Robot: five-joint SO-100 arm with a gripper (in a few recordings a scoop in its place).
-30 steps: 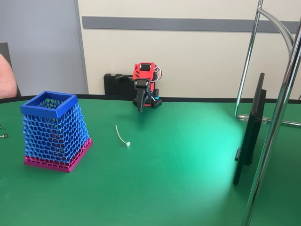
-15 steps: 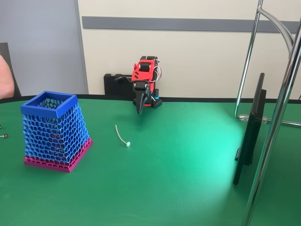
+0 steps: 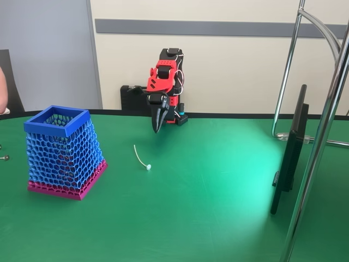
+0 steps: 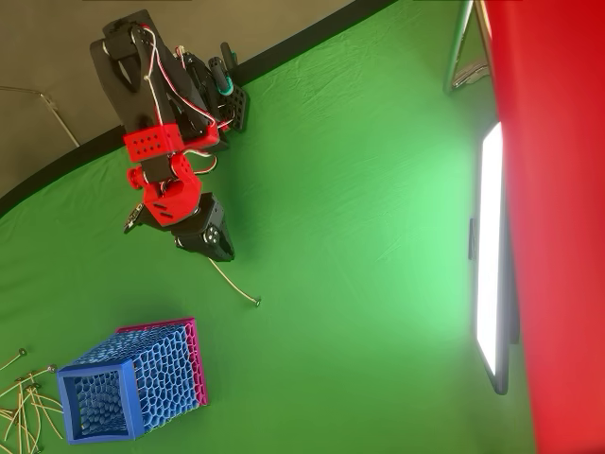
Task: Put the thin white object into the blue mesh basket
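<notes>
Arm has unfolded forward over the last second; pincer (image 3: 157, 129) now hangs tip-down, pressed together and empty, above the far end of the thin white object (image 3: 140, 157), so the reach is underway.

Green desk (image 3: 207, 207): clear path.

Blue mesh basket (image 3: 64, 152) stands lower left.

Strand lies centre-left, near the basket, untouched.

Loose strands (image 4: 24, 397) beside the basket: ignore.

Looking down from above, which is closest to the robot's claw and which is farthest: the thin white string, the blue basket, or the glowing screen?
From the gripper:
1. Thin white strand with a bead, just below it.
2. Blue honeycomb mesh basket, lower left.
3. Glowing flat screen, far right.
</notes>
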